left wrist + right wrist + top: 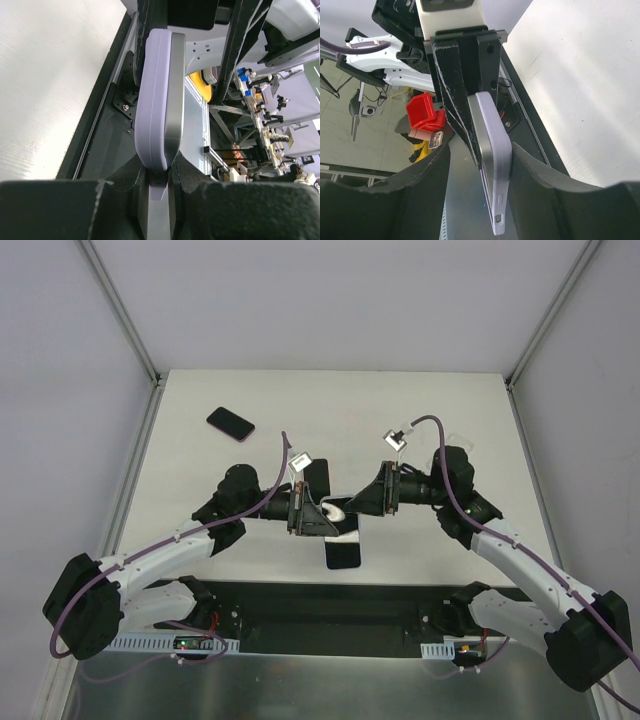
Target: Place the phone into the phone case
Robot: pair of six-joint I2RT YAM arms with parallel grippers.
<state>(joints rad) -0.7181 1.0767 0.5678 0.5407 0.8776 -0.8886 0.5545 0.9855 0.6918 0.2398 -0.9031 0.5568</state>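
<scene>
A lavender phone case (154, 95) with a grey-edged phone (176, 90) lying in it is held flat in the air between the two arms, above the near middle of the table (338, 510). My left gripper (159, 175) is shut on one end of it; it also shows in the top view (305, 512). My right gripper (481, 147) straddles the other end of the case (504, 155) and phone (481, 125). Its right finger touches the case and its left finger stands apart. The right gripper also shows in the top view (372, 498).
A black phone (231, 423) lies at the far left of the white table (450, 420). A dark flat slab (318, 476) lies just behind the grippers. A black rail (330, 605) runs along the front.
</scene>
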